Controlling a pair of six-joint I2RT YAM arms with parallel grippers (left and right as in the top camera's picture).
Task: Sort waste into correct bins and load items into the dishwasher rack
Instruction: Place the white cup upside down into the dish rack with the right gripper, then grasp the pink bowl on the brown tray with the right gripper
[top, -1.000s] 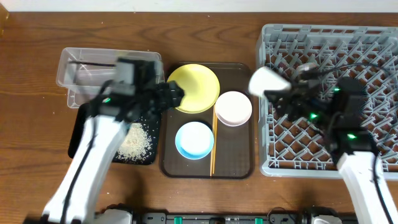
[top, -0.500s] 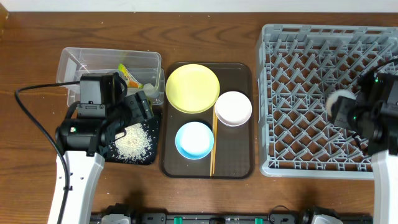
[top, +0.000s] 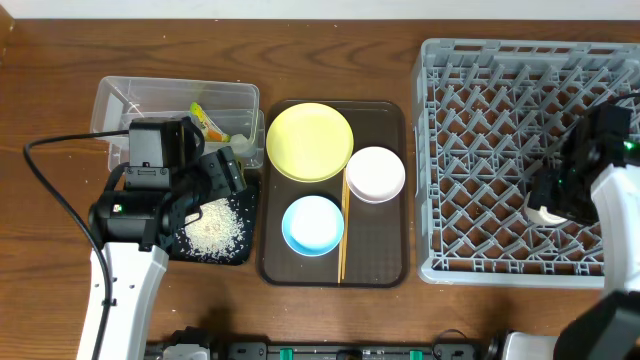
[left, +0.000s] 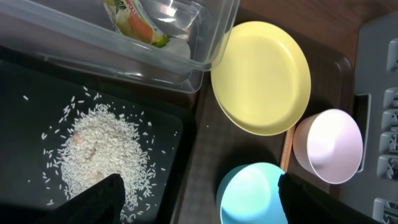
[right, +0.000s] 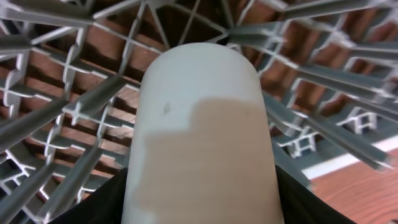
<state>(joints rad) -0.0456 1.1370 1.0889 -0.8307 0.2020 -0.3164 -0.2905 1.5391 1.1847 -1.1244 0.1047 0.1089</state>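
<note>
My right gripper (top: 556, 196) is opening around the small pale cup (top: 541, 213) (right: 199, 118), low among the pegs at the right front of the grey dishwasher rack (top: 480, 100) (right: 62, 106). My left gripper (top: 226, 172) (left: 199, 205) is open and empty above the black tray (top: 240, 256), which holds the rice scraps (top: 213, 228) (left: 99, 149). The yellow-green wrapper (top: 208, 122) (left: 134, 18) lies in the clear box (top: 110, 100). The yellow plate (top: 310, 141), pinkish-white bowl (top: 375, 173), light blue bowl (top: 313, 225) and chopsticks (top: 342, 240) sit on the brown serving tray (top: 395, 270).
The clear box overlaps the black tray's far edge. The brown serving tray lies between the bins and the rack. A black cable (top: 50, 190) loops left of my left arm.
My right gripper carried the cup from the rack's left edge to its right front and lowered it among the pegs. My left arm drew back from the plate to the black tray, uncovering the wrapper.
</note>
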